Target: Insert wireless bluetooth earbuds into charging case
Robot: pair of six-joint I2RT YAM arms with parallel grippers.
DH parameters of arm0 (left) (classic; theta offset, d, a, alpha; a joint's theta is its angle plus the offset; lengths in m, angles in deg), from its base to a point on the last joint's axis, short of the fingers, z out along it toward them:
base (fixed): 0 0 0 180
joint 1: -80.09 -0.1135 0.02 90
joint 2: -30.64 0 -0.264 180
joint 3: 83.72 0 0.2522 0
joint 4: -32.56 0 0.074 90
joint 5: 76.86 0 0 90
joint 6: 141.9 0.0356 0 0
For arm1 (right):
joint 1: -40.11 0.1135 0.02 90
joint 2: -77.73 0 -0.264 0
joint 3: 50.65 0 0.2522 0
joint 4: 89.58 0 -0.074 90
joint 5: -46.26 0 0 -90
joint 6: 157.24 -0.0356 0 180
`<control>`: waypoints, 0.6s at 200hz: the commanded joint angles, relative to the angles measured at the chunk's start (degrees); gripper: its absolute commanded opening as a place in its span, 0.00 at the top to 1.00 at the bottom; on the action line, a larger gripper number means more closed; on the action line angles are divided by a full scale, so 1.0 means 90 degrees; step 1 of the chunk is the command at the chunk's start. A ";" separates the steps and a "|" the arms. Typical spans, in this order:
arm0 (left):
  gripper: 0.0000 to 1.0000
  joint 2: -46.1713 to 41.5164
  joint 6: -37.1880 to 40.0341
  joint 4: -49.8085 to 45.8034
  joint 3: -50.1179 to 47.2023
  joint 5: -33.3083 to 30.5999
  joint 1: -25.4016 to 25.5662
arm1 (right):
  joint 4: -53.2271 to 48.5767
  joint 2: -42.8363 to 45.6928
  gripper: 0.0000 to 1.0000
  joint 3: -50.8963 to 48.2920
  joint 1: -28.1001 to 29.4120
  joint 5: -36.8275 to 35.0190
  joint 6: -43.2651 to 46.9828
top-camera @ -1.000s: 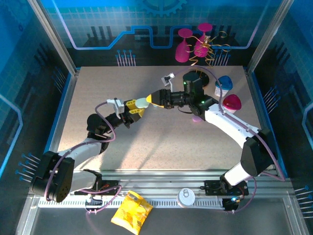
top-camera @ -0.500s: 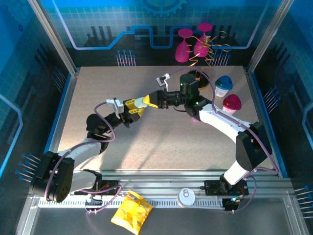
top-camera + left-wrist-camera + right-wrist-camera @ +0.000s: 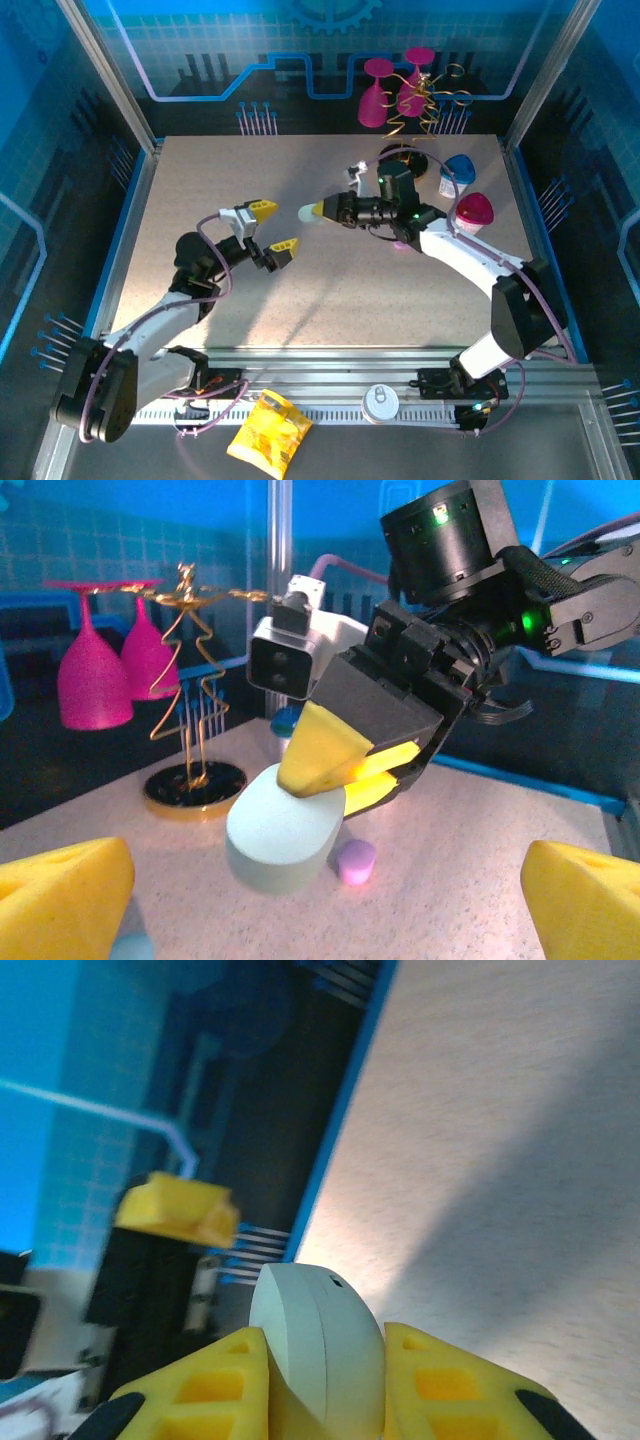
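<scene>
Pale grey-green case; lilac earbud. The left gripper and right gripper have yellow fingers on black bodies. Speckled beige table, magenta glasses, gold wire tree, blue backdrop with a pale grid

pink goblets: two
gold wire tree: just one
egg-shaped pots: two, blue and pink
pale green case: one
purple earbud: one
yellow snack bag: one
tin can: one
</scene>
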 commanded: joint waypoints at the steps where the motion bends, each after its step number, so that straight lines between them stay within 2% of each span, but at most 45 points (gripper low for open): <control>1: 0.01 -0.0390 0.0919 -0.1511 -0.0154 -0.0370 0.0024 | -0.0376 0.0106 0.86 -0.0480 -0.0251 -0.1097 0.0422; 37: 0.01 -0.0313 0.1793 -0.3024 0.0244 -0.0803 0.0151 | -0.0638 -0.0218 0.86 -0.0742 -0.0313 -0.2182 0.1012; 83: 0.01 0.0073 0.1820 -0.3067 0.0278 -0.0829 0.0241 | -0.0467 -0.0992 0.85 -0.0726 -0.0256 -0.2641 0.1241; 120: 0.01 0.0136 0.1840 -0.3037 0.0310 -0.0847 0.0261 | -0.0495 -0.1584 0.80 -0.0516 -0.0156 -0.2896 0.1447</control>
